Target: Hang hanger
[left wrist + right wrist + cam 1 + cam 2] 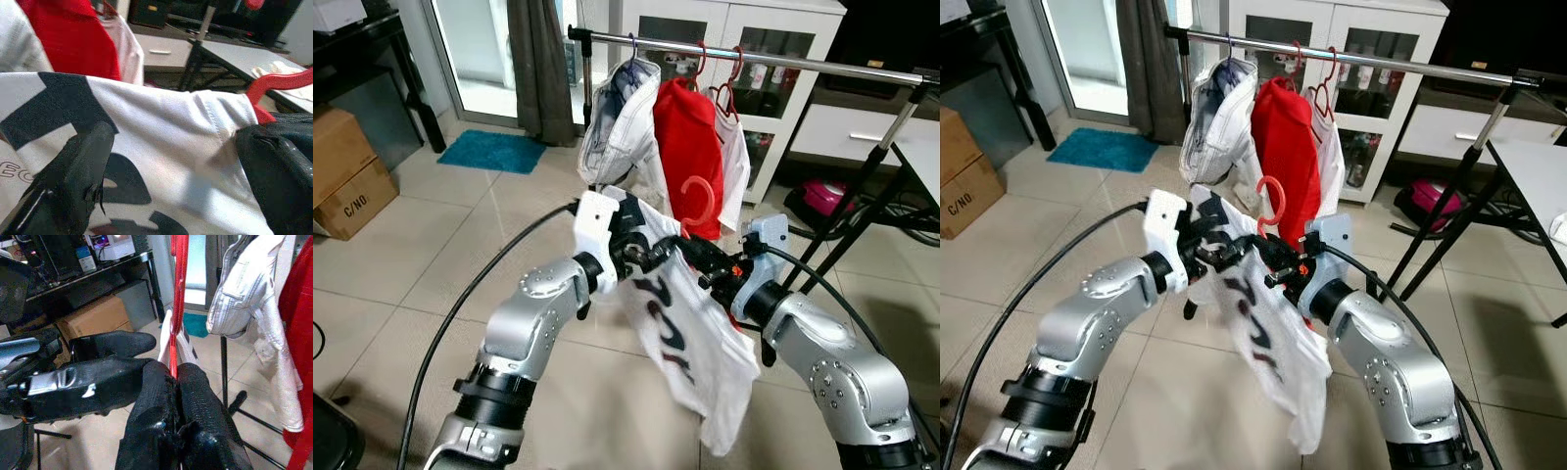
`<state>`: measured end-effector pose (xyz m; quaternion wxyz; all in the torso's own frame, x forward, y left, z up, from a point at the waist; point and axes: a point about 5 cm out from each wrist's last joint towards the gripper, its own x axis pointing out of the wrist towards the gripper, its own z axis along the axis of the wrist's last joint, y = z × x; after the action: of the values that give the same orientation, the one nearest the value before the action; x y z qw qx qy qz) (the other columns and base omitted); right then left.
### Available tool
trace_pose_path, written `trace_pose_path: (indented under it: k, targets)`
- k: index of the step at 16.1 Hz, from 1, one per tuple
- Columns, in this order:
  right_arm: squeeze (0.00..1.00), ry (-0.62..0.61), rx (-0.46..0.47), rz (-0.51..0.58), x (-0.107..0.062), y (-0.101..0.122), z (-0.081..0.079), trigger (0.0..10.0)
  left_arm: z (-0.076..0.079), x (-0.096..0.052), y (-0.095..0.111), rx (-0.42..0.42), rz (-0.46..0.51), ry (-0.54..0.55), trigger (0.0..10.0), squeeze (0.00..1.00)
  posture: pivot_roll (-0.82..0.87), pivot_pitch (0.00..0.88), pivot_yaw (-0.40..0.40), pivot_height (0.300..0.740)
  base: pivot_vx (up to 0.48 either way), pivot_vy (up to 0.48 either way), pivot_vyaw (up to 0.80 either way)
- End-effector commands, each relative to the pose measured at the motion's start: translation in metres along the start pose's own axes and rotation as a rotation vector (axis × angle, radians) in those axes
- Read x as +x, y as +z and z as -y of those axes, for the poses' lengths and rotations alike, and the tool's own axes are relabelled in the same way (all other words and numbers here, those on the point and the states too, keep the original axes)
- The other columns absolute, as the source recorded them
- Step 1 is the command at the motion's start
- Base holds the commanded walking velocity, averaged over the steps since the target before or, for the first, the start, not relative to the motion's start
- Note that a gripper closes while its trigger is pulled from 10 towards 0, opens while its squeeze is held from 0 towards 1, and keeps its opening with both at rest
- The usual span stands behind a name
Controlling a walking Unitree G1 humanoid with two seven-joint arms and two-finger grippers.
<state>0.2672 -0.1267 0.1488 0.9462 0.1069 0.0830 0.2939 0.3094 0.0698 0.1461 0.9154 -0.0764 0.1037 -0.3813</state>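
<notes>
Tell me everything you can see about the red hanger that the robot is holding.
The red hanger looks like plastic. Its hook points up, open and not yet on the metal rail above and behind it. A white T-shirt with dark print hangs from it, draped down towards the tiled floor. The right gripper has its jaws shut on the hanger's thin neck, seen in the right wrist view. The left gripper is open at the shirt's shoulder beside the hanger. Most of the hanger's arms are hidden under the cloth.

head stereo: high, forward-down, shared rail (754, 54) | wrists: close, perhaps inward on shirt (171, 147)
</notes>
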Motion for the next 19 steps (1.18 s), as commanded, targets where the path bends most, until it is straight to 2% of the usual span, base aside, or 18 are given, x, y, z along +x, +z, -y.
trace_pose_path:
  k: [1, 5, 6, 7, 13, 19]
  targets:
    - [0.00, 0.028, -0.035, 0.050, 0.001, 0.012, -0.005, 10.0, 0.011, 0.005, -0.001, 0.010, -0.038, -0.080, 10.0, 0.00, -0.14, 0.012, -0.004, 0.740, 0.000, 0.000, 0.00]
    - [0.00, 0.026, -0.038, 0.054, 0.001, 0.012, -0.006, 10.0, 0.012, 0.006, -0.002, 0.025, -0.044, -0.127, 10.0, 0.00, -0.14, 0.013, 0.003, 0.740, 0.000, 0.000, 0.00]
    - [0.00, 0.028, -0.039, 0.054, 0.001, 0.012, -0.006, 10.0, 0.013, 0.006, -0.002, 0.027, -0.044, -0.151, 4.1, 0.00, -0.14, 0.013, 0.005, 0.740, 0.000, 0.000, 0.00]
    - [0.00, 0.030, -0.039, 0.055, 0.001, 0.012, -0.006, 10.0, 0.015, 0.006, -0.003, 0.027, -0.050, -0.163, 0.0, 0.00, -0.14, 0.013, 0.005, 0.740, 0.000, 0.000, 0.00]
    - [0.00, 0.037, -0.038, 0.063, 0.001, 0.013, -0.007, 10.0, 0.005, 0.011, -0.002, 0.014, -0.031, -0.113, 0.0, 0.00, -0.14, 0.011, 0.012, 0.740, 0.000, 0.000, 0.00]
    - [0.00, 0.028, -0.041, 0.059, 0.000, 0.012, -0.006, 10.0, 0.007, 0.011, 0.000, 0.015, -0.014, -0.137, 0.0, 0.00, -0.15, 0.012, 0.015, 0.740, 0.000, 0.000, 0.00]
